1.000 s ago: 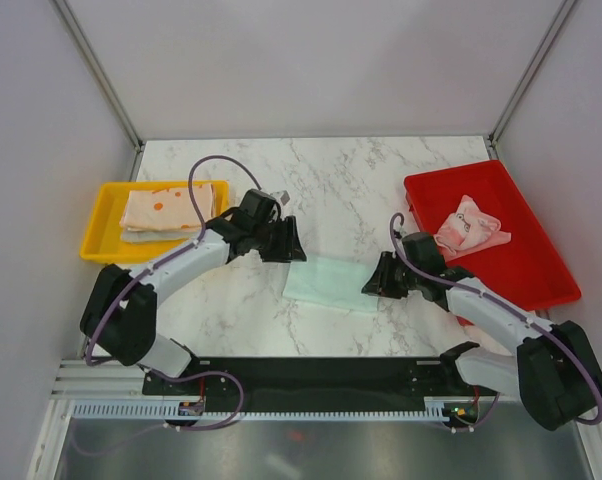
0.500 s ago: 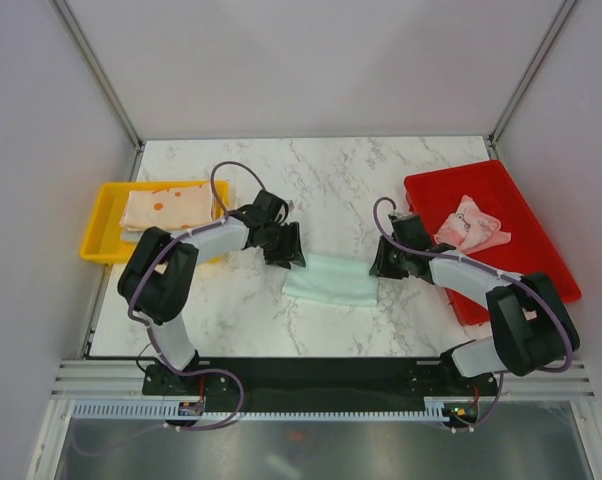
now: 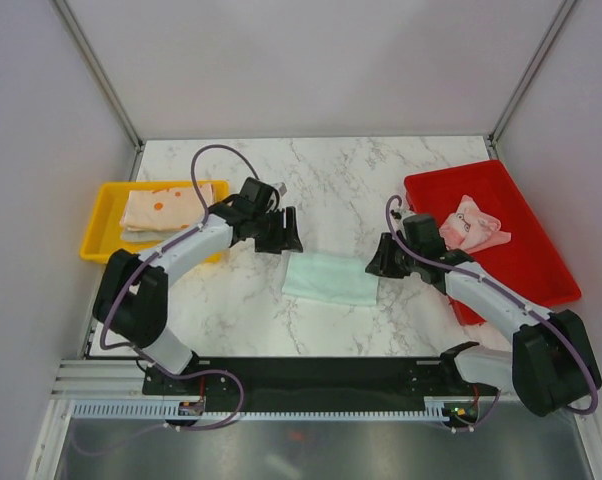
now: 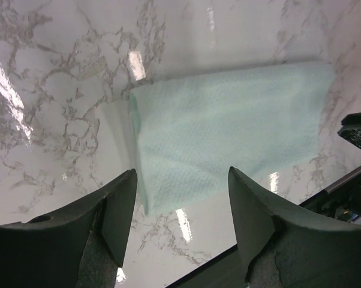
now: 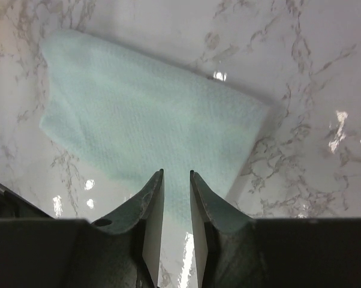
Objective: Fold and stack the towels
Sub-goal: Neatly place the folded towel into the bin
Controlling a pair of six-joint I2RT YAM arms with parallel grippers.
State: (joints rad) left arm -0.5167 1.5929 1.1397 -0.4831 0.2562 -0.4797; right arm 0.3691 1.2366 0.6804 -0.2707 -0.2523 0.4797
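Fingers of the left gripper (image 4: 180, 180) stand wide and those of the right gripper (image 5: 176, 177) narrow, both empty over the folded mint green towel (image 3: 331, 279) at mid-table. Folding seems done; next it probably needs grasping and carrying left to the yellow tray (image 3: 99, 225).

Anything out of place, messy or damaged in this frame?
Only the pink patterned towel: it lies crumpled and unfolded in the red plastic tray, unlike the folded stack in the yellow plastic tray. The folded mint green towel lies flat on the marble table, slightly skewed. Nothing spilled or damaged.
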